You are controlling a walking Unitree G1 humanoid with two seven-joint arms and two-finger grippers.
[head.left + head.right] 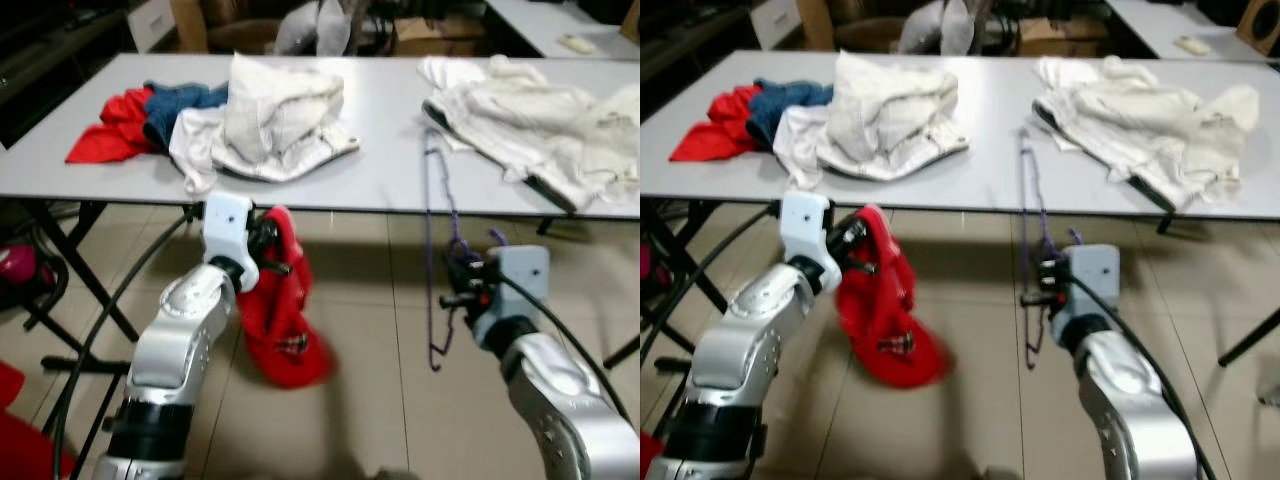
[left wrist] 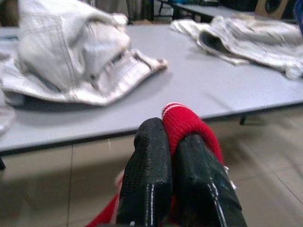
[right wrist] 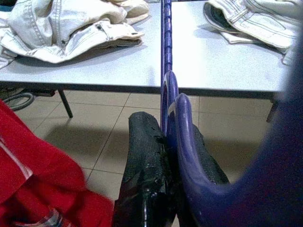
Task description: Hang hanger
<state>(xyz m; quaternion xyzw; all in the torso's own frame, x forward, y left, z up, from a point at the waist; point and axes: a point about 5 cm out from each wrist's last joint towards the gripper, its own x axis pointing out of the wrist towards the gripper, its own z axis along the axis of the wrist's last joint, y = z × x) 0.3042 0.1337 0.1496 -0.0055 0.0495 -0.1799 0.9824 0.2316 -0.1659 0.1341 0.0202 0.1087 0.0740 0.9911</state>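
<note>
The left gripper (image 1: 272,252) is pinching a red garment (image 1: 283,318) that is dangling before the table's near edge (image 1: 330,208). The right gripper (image 1: 452,290) is clamping a purple hanger (image 1: 436,250), its top leaning over that edge.

A long grey surface (image 1: 390,150) spans a tiled floor (image 1: 380,400). At its left end a red cloth (image 1: 105,130) sits beside a blue garment (image 1: 175,105), touching a heap of pale denim (image 1: 270,120) (crumpled, near the front edge). Toward the right end sprawls a cream jacket (image 1: 540,130).
</note>
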